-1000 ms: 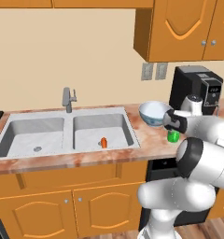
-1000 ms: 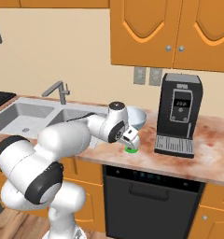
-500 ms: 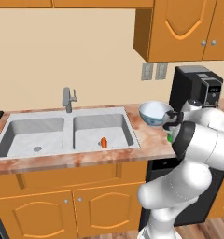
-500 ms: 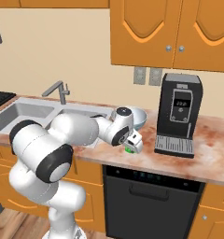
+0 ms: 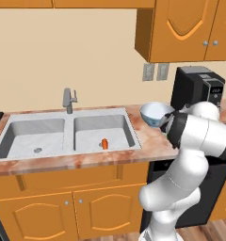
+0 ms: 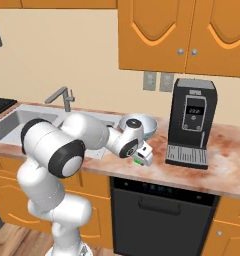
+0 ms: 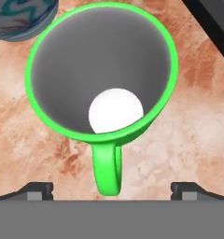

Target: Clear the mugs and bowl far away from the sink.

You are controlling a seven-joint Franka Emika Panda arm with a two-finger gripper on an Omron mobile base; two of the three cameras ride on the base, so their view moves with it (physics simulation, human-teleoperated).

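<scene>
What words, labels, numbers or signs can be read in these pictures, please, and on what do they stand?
Coffee machine: a small lit display on its front shows pale marks, too small and blurred to read.
Green mug: no text.
Bowl: a blue pattern, no lettering.
Nothing else bears legible writing.

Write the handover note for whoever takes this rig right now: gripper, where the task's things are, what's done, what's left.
Gripper: open, directly above the green mug, handle between the fingertips; nothing held.
Green mug: upright on the counter, between the bowl and the coffee machine.
Bowl: on the counter just right of the sink.
Small orange-and-dark item lies in the sink's right basin; too small to identify.
Done: nothing moved away yet.
Left: probably descend, close on the mug, carry it far from the sink; then the bowl.
</scene>
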